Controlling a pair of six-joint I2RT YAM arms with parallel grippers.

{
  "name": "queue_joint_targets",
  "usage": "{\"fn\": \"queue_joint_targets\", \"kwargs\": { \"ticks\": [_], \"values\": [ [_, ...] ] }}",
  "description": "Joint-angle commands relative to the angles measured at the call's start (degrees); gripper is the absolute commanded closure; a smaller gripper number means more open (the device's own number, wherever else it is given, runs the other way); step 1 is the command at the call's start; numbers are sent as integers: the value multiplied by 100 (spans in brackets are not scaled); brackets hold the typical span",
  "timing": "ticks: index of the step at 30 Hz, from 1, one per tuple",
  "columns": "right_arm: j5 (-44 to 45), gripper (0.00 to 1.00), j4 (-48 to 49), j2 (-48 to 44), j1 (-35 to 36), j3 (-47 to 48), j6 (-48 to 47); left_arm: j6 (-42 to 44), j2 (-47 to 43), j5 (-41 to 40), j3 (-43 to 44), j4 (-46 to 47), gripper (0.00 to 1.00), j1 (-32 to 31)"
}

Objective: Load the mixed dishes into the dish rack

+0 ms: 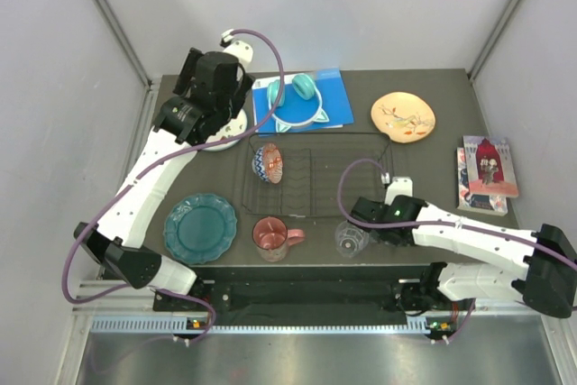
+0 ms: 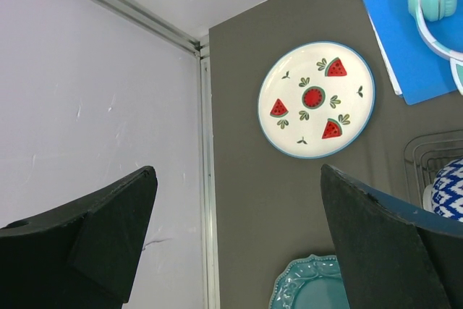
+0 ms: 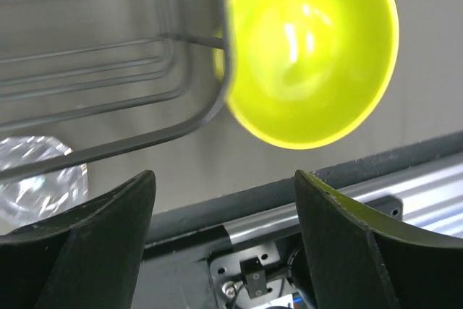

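The black wire dish rack (image 1: 311,178) sits mid-table with the small patterned bowl (image 1: 268,162) inside it. My left gripper (image 2: 237,171) is open and empty, hovering over the table's left edge, short of the white watermelon plate (image 2: 316,99). The teal plate (image 1: 200,227), pink mug (image 1: 270,238) and clear glass (image 1: 350,239) stand along the front. The floral plate (image 1: 403,117) lies at the back right. My right gripper (image 3: 224,175) is open near the rack's front right corner. The lime-green bowl (image 3: 311,48) lies just beyond its fingertips, against the rack wire (image 3: 166,124).
Teal cat-ear headphones (image 1: 297,101) rest on a blue book (image 1: 329,96) behind the rack. Two more books (image 1: 487,173) lie at the right edge. A metal rail (image 2: 207,179) and the wall border the table on the left.
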Motion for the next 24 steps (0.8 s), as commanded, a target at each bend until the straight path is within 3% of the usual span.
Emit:
{"fn": "queue_joint_targets", "kwargs": {
  "ticks": [1,5,9,15,24],
  "values": [
    [597,25,93,44,56,-188,1124,-71,-199,68,-32,17,1,18],
    [1036,20,-91,307,-5,66,1381,-63,-225,121,-84,0,1,45],
    [1143,16,143,361,-451,181,909,-63,-251,209,-146,35,1,124],
    [449,16,1172,185,-1340,-92,-243,-54,-287,288,-234,96,1,255],
    [-280,18,1692,475,-1631,-337,-728,-89,-304,350,-252,140,1,317]
  ]
}}
